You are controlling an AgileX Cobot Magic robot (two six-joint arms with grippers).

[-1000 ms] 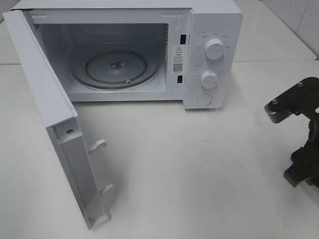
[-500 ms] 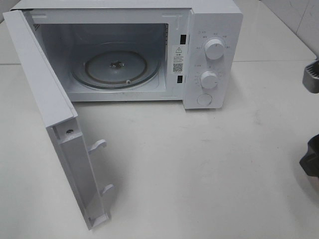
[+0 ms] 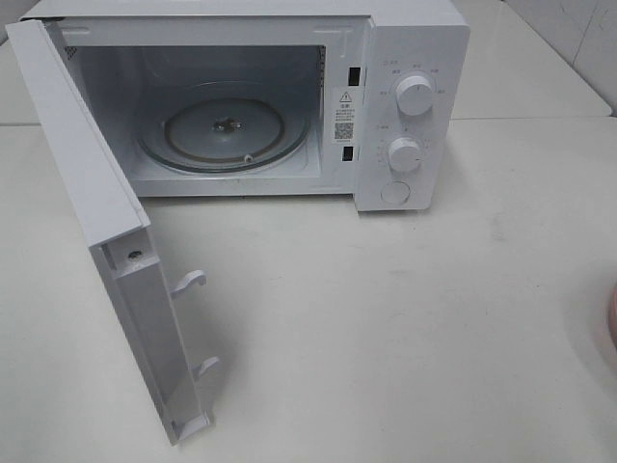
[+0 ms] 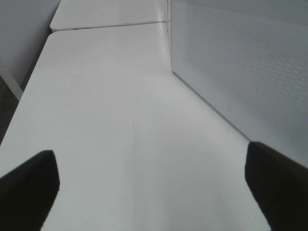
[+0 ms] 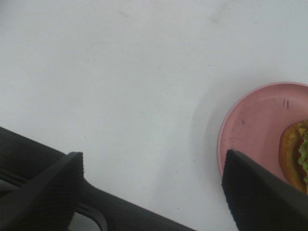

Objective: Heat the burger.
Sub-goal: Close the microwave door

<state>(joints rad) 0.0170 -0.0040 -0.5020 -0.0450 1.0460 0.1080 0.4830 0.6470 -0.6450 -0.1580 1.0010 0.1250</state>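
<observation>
- Hovering over the white table point(image 5: 120, 72), the right gripper point(image 5: 151, 190) has its fingers spread wide with nothing between them, presumably ready to take hold of something.
- Just off its far finger sits the pink plate point(image 5: 250, 125), with the burger point(image 5: 294, 154) on it at the plate's 3 o'clock edge; only a sliver of bun and lettuce shows, so the grasp point is hard to judge.
- Over on the other side, the left gripper point(image 4: 149, 187) also hangs spread and empty beside the microwave's perforated door, parked clear of the action.
- In the high view, the microwave door point(image 3: 106, 241) swings fully open toward 7 o'clock, giving a free path in.
- Deepest in, the glass turntable point(image 3: 227, 130) lies bare, waiting for the plate.
</observation>
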